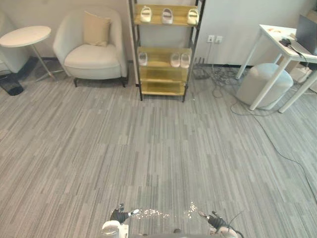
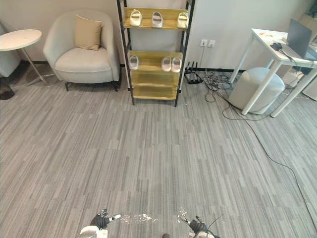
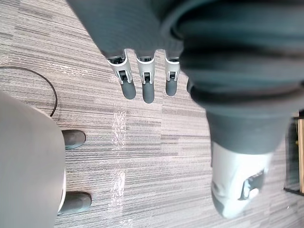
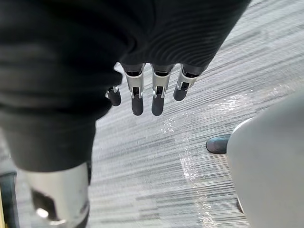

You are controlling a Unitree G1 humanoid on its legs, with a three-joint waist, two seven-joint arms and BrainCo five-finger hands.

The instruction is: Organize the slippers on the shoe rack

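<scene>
A tall shoe rack [image 1: 161, 88] with black posts and wooden shelves stands against the far wall. Three pale slippers [image 1: 167, 15] lie spread along its top shelf. On the middle shelf one slipper [image 1: 142, 58] lies at the left and a pair [image 1: 180, 60] at the right. The lower shelves are bare. My left hand [image 3: 145, 88] and right hand [image 4: 156, 97] hang low at the near edge, far from the rack. Both have straight fingers over the grey carpet and hold nothing.
A cream armchair [image 1: 94, 47] with a cushion stands left of the rack, with a round white side table [image 1: 25, 35] beyond it. At the right are a white desk [image 1: 285, 42] with a laptop, a grey pouffe [image 1: 262, 84] and loose cables [image 1: 223, 79] on the carpet.
</scene>
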